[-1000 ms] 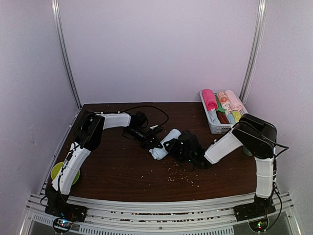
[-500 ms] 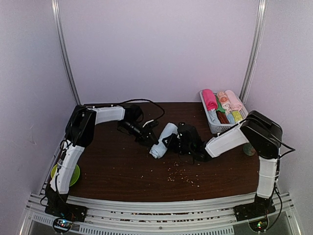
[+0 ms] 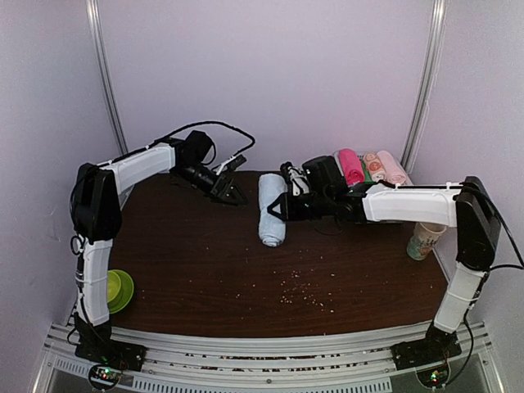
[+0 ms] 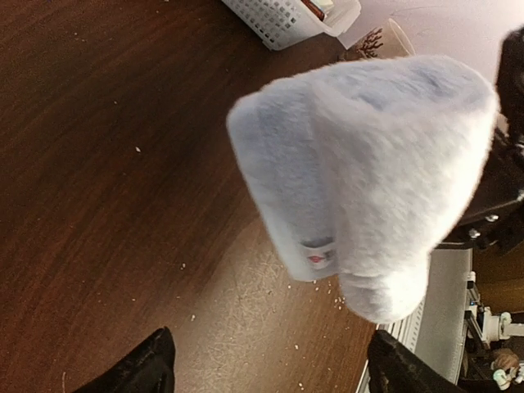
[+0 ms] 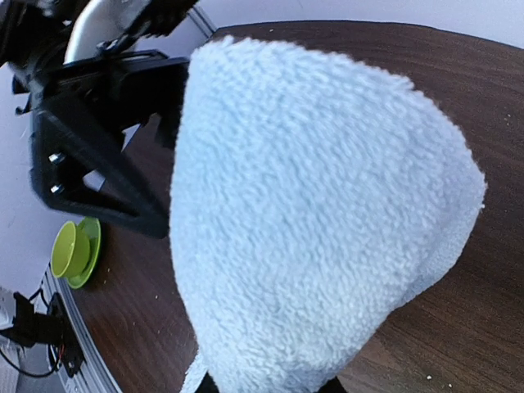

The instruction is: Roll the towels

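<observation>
While the dark wooden surface [image 3: 205, 278] spreads beneath both raised arms, the pale blue towel [image 3: 272, 211], rolled into a thick cylinder, hangs above its back middle. It is clamped at one side by the right arm's fingers [image 3: 283, 208]. The left arm's fingers [image 3: 228, 195] stand wide apart near the roll, touching nothing. Behind the right arm, a white basket [image 4: 278, 16] holds the magenta-pink towel [image 3: 350, 165], rolled, among smaller rolls. A paper cup [image 3: 423, 239] stands at the right edge and a green cup [image 3: 115, 288] at the near left. A small white tag [image 4: 318, 255] shows on the blue roll, and crumbs [image 3: 299, 295] dot the wood.
</observation>
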Robot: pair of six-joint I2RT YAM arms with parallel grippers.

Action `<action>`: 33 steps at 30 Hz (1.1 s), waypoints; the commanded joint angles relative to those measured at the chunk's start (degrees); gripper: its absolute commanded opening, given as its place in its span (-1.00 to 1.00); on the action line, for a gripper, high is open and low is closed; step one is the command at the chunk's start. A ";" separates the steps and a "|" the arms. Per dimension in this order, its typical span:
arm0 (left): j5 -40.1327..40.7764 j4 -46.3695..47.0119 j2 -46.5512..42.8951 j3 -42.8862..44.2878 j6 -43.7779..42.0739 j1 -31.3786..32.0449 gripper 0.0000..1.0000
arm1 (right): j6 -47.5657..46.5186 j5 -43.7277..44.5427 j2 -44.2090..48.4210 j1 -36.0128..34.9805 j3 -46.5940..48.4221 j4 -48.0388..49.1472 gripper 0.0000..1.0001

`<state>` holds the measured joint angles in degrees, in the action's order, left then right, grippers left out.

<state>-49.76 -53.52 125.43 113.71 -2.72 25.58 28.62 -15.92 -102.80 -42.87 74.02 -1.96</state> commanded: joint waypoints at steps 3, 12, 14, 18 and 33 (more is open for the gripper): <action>1.37 4.35 -4.40 -0.44 -5.41 -2.55 0.80 | -18.11 -4.45 6.44 -0.15 9.99 -25.07 -0.96; 3.15 4.69 -7.15 -5.10 -8.28 -2.90 0.88 | -20.95 26.16 13.79 7.24 14.42 -35.01 -1.00; 3.69 5.66 -8.26 -7.41 -8.69 -2.86 0.88 | -21.78 30.38 14.51 9.75 14.17 -34.65 -1.00; 5.30 8.10 -11.03 -13.08 -8.53 -2.86 0.88 | -24.47 37.70 12.73 13.92 15.59 -34.84 -1.00; 12.92 11.16 -18.02 -24.63 -10.50 -2.90 0.89 | -39.09 56.14 -14.23 18.11 35.00 -41.51 -1.00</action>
<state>-39.35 -44.10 109.73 91.24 -11.03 22.76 -6.42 35.14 -113.84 -25.63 106.54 -39.79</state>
